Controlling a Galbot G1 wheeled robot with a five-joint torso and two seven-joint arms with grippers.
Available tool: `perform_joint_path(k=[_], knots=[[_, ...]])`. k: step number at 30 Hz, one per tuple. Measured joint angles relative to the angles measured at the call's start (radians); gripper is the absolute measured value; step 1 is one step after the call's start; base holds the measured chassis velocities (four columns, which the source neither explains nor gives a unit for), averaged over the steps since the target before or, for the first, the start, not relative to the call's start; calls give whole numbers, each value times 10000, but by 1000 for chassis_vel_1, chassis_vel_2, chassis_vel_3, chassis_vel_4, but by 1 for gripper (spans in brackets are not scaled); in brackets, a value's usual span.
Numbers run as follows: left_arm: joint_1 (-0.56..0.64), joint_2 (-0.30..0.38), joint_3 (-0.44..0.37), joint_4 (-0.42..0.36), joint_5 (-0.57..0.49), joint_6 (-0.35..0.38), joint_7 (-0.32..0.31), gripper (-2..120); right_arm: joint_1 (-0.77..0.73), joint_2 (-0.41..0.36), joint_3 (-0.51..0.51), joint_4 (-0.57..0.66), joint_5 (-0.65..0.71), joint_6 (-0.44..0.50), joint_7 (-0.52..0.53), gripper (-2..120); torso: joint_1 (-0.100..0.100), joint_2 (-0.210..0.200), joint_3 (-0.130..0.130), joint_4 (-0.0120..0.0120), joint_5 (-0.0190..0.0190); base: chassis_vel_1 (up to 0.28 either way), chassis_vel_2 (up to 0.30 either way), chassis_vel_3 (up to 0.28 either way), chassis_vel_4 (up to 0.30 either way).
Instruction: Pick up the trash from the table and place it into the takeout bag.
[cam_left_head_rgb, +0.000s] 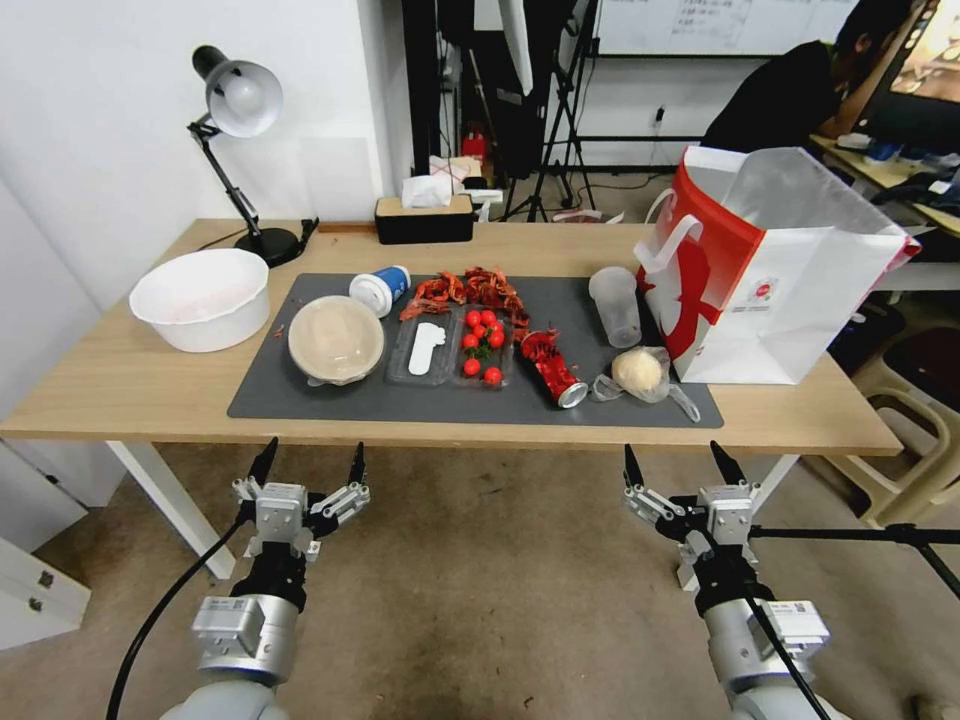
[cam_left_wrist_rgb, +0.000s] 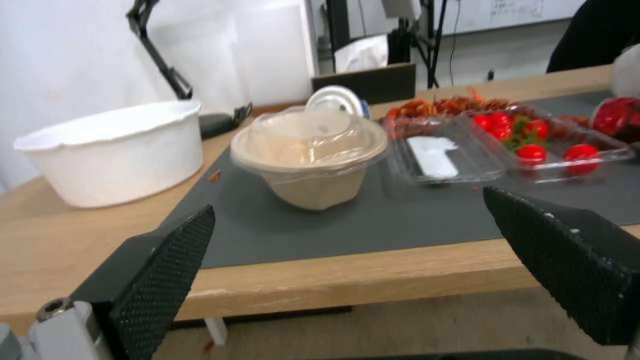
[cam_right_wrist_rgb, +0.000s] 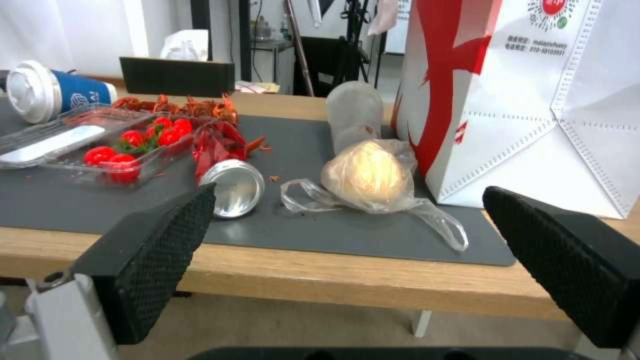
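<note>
The crushed red can (cam_left_head_rgb: 551, 368) is seen lying on the dark mat (cam_left_head_rgb: 300, 395), its long axis running from 11 to 5 o'clock, silver end toward 5. The bagged pale lump (cam_left_head_rgb: 638, 372) lies at its 3 o'clock, just beside the takeout bag (cam_left_head_rgb: 790, 290). The left gripper (cam_left_head_rgb: 308, 466) and right gripper (cam_left_head_rgb: 677, 466) are held in front of the table (cam_left_head_rgb: 90, 385) edge, fingers spread, nothing grasped.
</note>
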Motion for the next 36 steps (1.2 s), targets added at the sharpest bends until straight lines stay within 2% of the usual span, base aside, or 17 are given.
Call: perform_joint_path(k=[2,3,6,9,10,11,20,22,24,25,26,31,36], knots=[[-264,-22,-250,-87,-286,710,122,100,375,-90,150,24,311,-598,127,100,0,-1,0,2,-1,0,0,0,0],[-264,-22,-250,-87,-286,710,122,100,375,-90,150,24,311,-598,127,100,0,-1,0,2,-1,0,0,0,0],[-700,-57,-656,-233,-760,1900,327,100,1141,-265,431,77,958,-1807,389,100,0,-1,1,3,0,0,0,0,0],[-790,-65,-744,-263,-855,2144,370,100,1320,-308,498,91,1108,-2098,449,100,1,-1,1,3,0,0,0,0,0],[-1088,-67,-1086,-278,-1199,2714,585,100,1846,-430,681,125,1557,-2936,629,100,1,-1,0,2,1,0,0,0,0],[-1157,-63,-1183,-226,-1290,2782,673,100,2065,-479,765,148,1729,-3258,701,100,3,-1,1,3,0,0,0,0,0],[-1149,-115,-1206,-84,-1301,2539,730,100,2229,-558,796,142,1956,-3456,765,100,3,-1,1,0,-1,0,0,0,0],[-1135,-125,-1192,-62,-1262,2462,730,100,2597,-1100,602,-294,2900,-2846,921,100,3,-1,0,3,3,0,0,0,0],[-1125,-133,-1189,-58,-1248,2437,731,100,2722,-1280,535,-443,3221,-2616,973,100,3,-1,1,9,2,0,0,0,0],[-1120,-138,-1181,-47,-1236,2408,734,100,2917,-1499,451,-664,3560,-2386,1004,100,3,-1,1,0,3,0,0,0,0],[-1116,-151,-1175,-32,-1223,2361,736,100,3078,-1650,393,-789,3783,-2246,1017,100,4,-1,1,5,2,0,0,0,0],[-1117,-156,-1128,36,-1170,2268,743,100,3267,-1807,315,-981,4025,-2160,1061,100,3,-1,1,3,0,0,0,0,0],[-1329,34,-733,286,-1130,2238,807,100,3426,-1933,414,-1267,4252,-2086,1560,100,2,-1,0,-2,-1,0,0,0,0]])
